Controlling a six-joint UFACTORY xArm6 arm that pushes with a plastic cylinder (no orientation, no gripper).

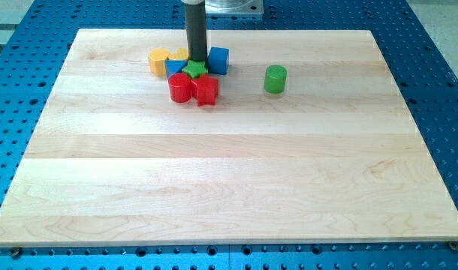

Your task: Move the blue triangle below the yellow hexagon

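A yellow hexagon (158,61) sits near the view's top, left of centre. A blue block (174,67), partly hidden so I cannot make out its shape, lies just right of and slightly below it, touching it. A second yellow block (178,54) is behind the blue one. My tip (196,64) is down in the cluster, right of the blue block and at the top edge of a green star (195,70).
A blue cube (218,59) stands right of the rod. A red cylinder (180,88) and a red block (206,90) sit just below the green star. A green cylinder (275,79) stands alone to the right. The wooden board (229,187) lies on a blue perforated table.
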